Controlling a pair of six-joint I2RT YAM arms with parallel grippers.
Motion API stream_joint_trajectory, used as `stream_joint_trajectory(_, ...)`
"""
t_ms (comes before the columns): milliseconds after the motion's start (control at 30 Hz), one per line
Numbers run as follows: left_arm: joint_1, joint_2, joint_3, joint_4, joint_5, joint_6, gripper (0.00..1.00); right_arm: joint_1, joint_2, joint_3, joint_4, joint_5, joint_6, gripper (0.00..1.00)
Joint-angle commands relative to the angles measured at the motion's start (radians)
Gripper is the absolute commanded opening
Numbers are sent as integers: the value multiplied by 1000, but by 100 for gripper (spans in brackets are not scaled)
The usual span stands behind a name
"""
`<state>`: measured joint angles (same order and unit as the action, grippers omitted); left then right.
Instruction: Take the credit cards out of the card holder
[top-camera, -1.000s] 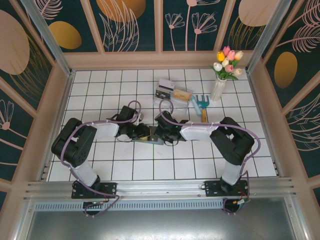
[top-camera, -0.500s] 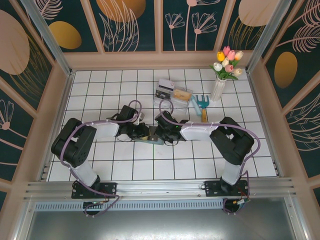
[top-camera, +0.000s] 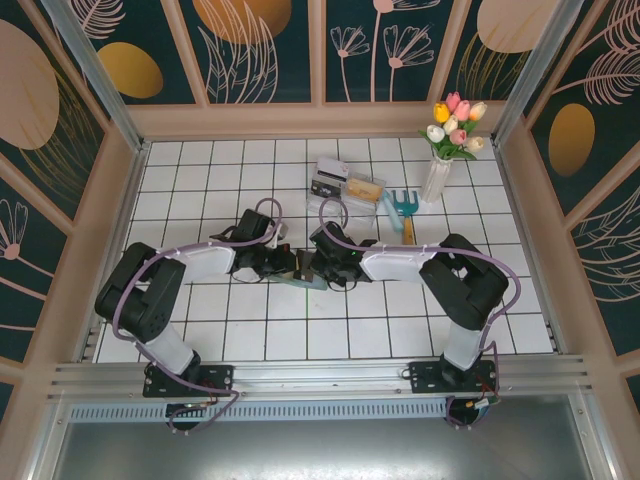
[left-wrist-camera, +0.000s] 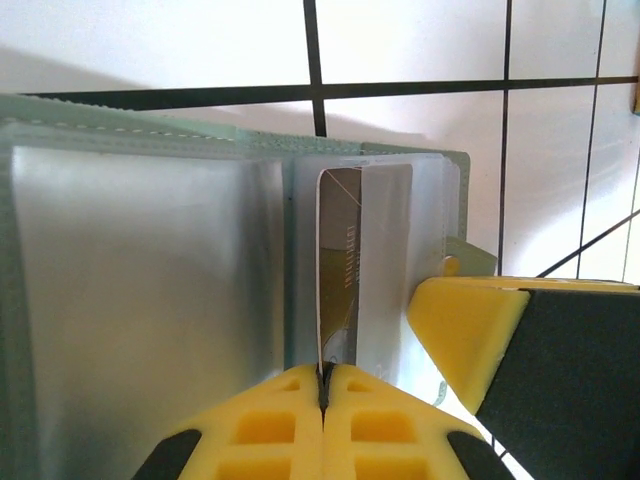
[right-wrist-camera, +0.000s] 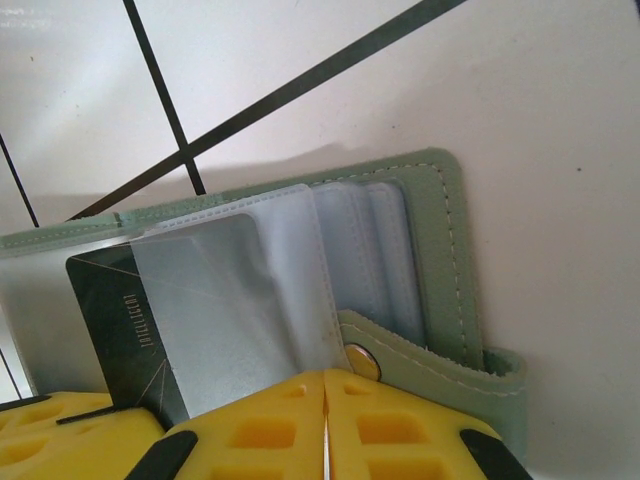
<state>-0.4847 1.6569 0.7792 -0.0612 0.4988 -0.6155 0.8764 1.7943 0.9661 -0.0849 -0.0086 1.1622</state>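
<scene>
- left claw (top-camera: 291, 266), top view: low over the tiles at mid-table, nose to nose with the right claw (top-camera: 318, 268). the wallet (top-camera: 306, 283) is a thin green sliver under and between them. too small here to read either claw's state.
- behind them, well apart: a clear tray (top-camera: 345, 187), a garden fork (top-camera: 402, 204) and a vase of tulips (top-camera: 438, 172).
- left wrist view: left claw (left-wrist-camera: 323, 385) is pressed together, and the near edge of a tan card (left-wrist-camera: 337, 265) runs into the seam, so it looks clamped on that card. card stands edge-on, most of it inside its clear sleeve (left-wrist-camera: 385, 250). wallet (left-wrist-camera: 100, 112) lies open on the tile.
- right wrist view: right claw (right-wrist-camera: 325, 420) is together at the snap-tab side of the wallet (right-wrist-camera: 440, 260). it seems to pin a sleeve page, can't confirm what it grips. a dark card (right-wrist-camera: 105, 315) with gold print sits in a sleeve.
- progress, my read: early. one card gripped but not pulled free, no loose card visible beside the wallet. left to do: slide this one out, set it down, repeat for any others.
</scene>
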Motion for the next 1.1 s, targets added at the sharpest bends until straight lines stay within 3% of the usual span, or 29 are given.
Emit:
stream_joint_trajectory(0, 12, -25, -13, -82, -82, 41, 0, -14, 26, -41, -93, 19, 19, 11)
stream_joint_trajectory(433, 18, -212, 46, -331, -273, 113, 0, -28, -82, -18, 21, -4, -94, 14)
stream_joint_trajectory(500, 18, -247, 64, -343, -279, 107, 0, -29, -126, -15, 69, -7, -129, 19)
stream_joint_trajectory(733, 27, -336, 114, -213, -187, 25, 0, -63, -300, -77, 284, -53, -250, 43)
stream_joint_trajectory(900, 50, -359, 123, -37, -44, -90, 0, -154, -389, -190, 528, -230, -251, 55)
stream_joint_trajectory(1067, 58, -396, 91, 161, 83, -200, 0, -197, -415, -196, 644, -361, -259, 61)
